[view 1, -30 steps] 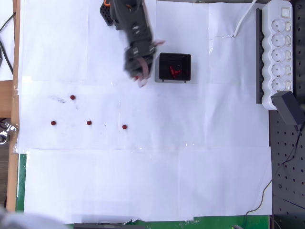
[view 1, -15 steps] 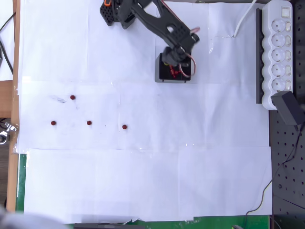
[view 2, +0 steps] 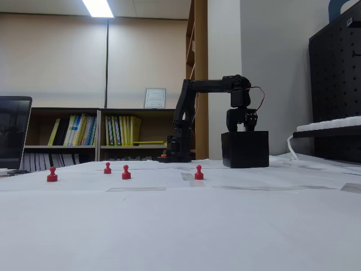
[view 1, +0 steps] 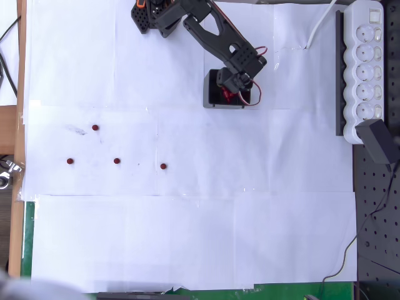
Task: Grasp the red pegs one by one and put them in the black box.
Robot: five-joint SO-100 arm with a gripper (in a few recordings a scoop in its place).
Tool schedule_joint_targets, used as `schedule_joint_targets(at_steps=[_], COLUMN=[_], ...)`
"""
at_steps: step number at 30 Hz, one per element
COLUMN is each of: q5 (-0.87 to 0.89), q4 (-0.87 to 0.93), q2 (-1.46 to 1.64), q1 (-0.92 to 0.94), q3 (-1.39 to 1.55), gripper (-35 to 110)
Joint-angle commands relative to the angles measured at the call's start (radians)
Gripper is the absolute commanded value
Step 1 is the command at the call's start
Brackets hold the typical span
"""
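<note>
so, gripper [view 1: 238, 89]: we see it pointing down over the black box [view 1: 212, 100], its tip at the box's mouth; we cannot tell whether the fingers are apart or together.
black box: it sits on the white paper [view 1: 187, 237], near the arm's base [view 1: 142, 14]; in the overhead view red shows inside it, partly hidden by the gripper.
red pegs: we count four standing on the paper, well apart from the box, at [view 1: 95, 127], [view 1: 70, 161], [view 1: 117, 161] and [view 1: 163, 167].
power strip [view 1: 367, 69]: white, along the right edge in the overhead view.
</note>
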Motion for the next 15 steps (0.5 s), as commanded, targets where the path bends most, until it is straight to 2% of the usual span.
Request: schedule_joint_targets(at_steps=[1,5,9,15], q5=[-0.017,0.008,0.107,0.394], q4=[0.064,0.078,0.071,-0.206], q2=[-0.178,-0.385,-0.546,-0.713], q1=[-0.006,0.075,0.212,0.584], q3=[0.112,0.132,0.078,-0.38], gripper=[19,20,20,20])
